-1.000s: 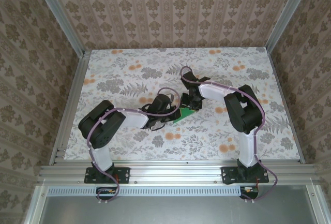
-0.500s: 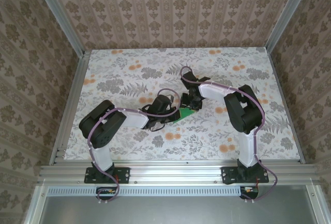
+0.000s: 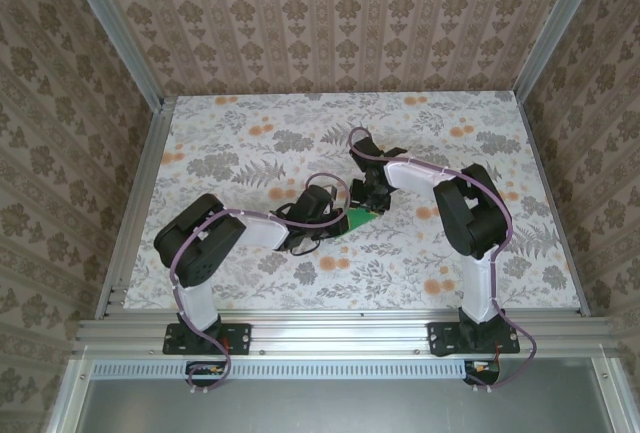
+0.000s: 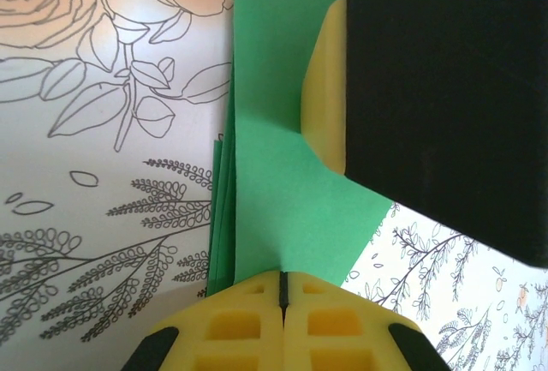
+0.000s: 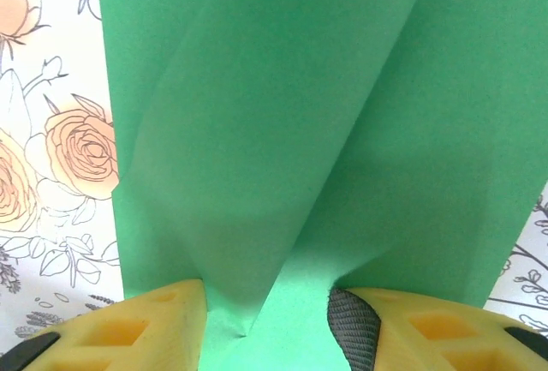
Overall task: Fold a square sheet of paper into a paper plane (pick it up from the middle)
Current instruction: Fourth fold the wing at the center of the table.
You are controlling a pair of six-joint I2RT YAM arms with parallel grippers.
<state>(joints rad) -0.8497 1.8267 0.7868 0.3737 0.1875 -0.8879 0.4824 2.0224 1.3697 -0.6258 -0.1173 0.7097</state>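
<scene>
Pinching paper [image 4: 274, 191] edge: left hand [image 4: 282, 281], pressed together. Right hand [image 5: 267, 318] spread, straddling raised crease. Paper at desk [image 3: 230, 143] centre, partly folded, layered; plane unfinished, more folds left.

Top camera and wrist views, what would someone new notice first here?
The bright green paper, already creased, lies at the middle of the flowered table, where both arms meet. In the left wrist view, the left arm's yellow fingers are shut on its edge. In the right wrist view, the right arm's fingers stand apart with a raised fold between them.
</scene>
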